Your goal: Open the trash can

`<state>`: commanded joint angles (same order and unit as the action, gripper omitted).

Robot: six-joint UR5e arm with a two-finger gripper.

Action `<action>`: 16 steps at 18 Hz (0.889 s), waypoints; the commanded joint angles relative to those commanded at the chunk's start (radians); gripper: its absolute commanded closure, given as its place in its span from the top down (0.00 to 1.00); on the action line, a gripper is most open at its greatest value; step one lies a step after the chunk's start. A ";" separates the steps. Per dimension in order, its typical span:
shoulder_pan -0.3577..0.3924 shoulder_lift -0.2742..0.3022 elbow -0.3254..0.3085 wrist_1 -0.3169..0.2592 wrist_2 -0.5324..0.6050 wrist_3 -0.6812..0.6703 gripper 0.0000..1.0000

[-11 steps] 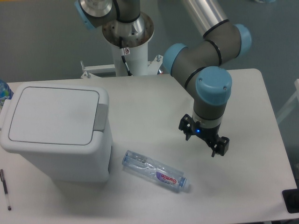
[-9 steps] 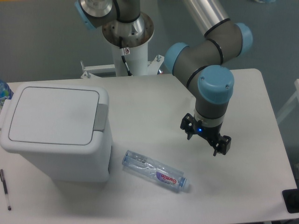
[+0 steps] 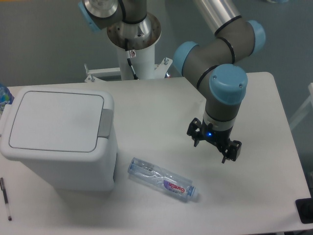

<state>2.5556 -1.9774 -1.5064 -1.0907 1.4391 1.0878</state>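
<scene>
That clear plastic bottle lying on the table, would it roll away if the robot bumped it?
Probably. The bottle lies on its side on the flat table, so a sideways nudge would likely roll it. It looks empty, so it is probably light, and its thin clear walls might dent under a squeeze.

Trash can [image 3: 58, 137] lid shut; fingers [image 3: 234, 151] apart, well right.

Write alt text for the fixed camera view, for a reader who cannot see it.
A white trash can with its lid shut sits at the left of a white table, while the robot's gripper hangs open and empty over the table's right half, well away from it. A clear plastic bottle lies on its side between them, and a pen lies near the left edge.
</scene>
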 joint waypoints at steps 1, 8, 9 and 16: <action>-0.003 0.005 -0.003 0.000 -0.023 -0.032 1.00; -0.029 0.011 0.000 0.003 -0.081 -0.230 1.00; -0.031 0.018 -0.002 -0.001 -0.089 -0.233 1.00; -0.074 0.066 0.046 -0.115 -0.196 -0.423 1.00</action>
<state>2.4820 -1.9114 -1.4606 -1.2054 1.2427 0.6646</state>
